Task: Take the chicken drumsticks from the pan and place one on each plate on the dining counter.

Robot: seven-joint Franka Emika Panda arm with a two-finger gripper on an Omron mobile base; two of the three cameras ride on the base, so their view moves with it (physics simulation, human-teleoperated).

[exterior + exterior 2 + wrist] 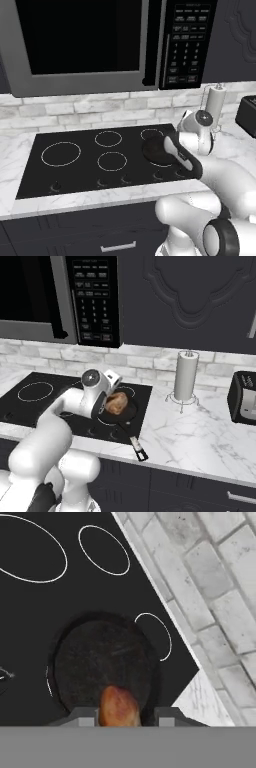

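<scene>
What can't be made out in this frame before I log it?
- Second drumstick: one drumstick shows between the end effector tips; another is not visible.
- Pan interior, left base view: partly covered by the arm.
- End effector contact with the drumstick: cut off by the hand view's bottom edge.
- Microwave button labels: too small.

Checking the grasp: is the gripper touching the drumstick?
Touching: in the hand view the drumstick fills the space between the gripper fingertips above the pan.

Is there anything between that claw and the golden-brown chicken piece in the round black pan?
Nothing visible does. In the hand view the golden-brown chicken drumstick already sits between the two dark fingertips of the gripper, just above the round black frying pan on the black cooktop. The plates are out of view here.
</scene>
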